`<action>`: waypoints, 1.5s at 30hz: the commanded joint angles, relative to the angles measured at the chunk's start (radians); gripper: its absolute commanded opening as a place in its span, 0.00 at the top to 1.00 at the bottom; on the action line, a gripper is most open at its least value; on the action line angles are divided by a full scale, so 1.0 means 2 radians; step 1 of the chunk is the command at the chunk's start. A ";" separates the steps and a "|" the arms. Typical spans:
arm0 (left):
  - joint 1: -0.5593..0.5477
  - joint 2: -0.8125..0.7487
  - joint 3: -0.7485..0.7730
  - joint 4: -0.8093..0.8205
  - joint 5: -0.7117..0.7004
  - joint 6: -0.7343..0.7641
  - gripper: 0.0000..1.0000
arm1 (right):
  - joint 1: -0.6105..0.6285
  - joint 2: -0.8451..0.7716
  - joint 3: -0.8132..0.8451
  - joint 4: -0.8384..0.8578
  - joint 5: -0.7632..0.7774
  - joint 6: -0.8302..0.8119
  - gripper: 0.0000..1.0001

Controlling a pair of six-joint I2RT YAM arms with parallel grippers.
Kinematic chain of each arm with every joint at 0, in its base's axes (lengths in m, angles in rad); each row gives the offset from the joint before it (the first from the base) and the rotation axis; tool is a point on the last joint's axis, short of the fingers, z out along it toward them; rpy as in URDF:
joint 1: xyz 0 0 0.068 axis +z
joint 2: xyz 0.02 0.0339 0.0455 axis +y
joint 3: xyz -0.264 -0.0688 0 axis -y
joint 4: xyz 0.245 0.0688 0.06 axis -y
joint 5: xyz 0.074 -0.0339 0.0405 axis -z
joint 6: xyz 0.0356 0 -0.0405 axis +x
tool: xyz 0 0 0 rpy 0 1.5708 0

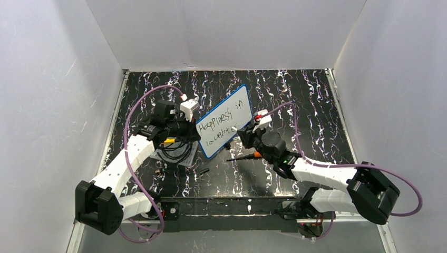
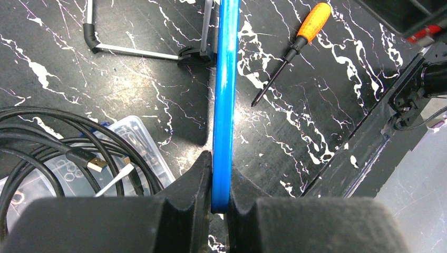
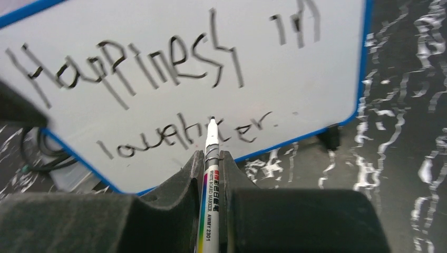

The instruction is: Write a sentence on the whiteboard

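The whiteboard [image 1: 224,120] stands tilted above the table, white with a blue rim. My left gripper [image 2: 221,182] is shut on its blue edge [image 2: 225,95] and holds it up. The sentence [image 3: 158,68] reads "Happiness in laughter." in two black lines; it also shows in the top view [image 1: 222,120]. My right gripper [image 3: 211,158] is shut on a white whiteboard marker [image 3: 209,179]. Its black tip points at the lower line, just off or on the board; I cannot tell which. In the top view the right gripper [image 1: 248,134] sits by the board's lower right.
An orange-handled screwdriver [image 2: 295,47] [image 1: 243,156] lies on the black marbled table [image 1: 316,105], by the right arm. A clear plastic tray [image 2: 137,142] with black cables [image 2: 47,142] lies under the left arm. A small black piece [image 1: 204,171] lies near the front. A metal stand [image 2: 132,50] lies beyond the board.
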 commanded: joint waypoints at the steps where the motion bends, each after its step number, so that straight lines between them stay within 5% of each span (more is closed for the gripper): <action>1: -0.001 -0.013 0.009 -0.006 0.013 -0.016 1.00 | 0.000 0.018 0.005 0.020 -0.093 0.030 0.99; 45: -0.001 -0.016 0.008 -0.005 0.019 -0.021 1.00 | 0.015 0.107 0.041 0.019 -0.086 0.022 0.99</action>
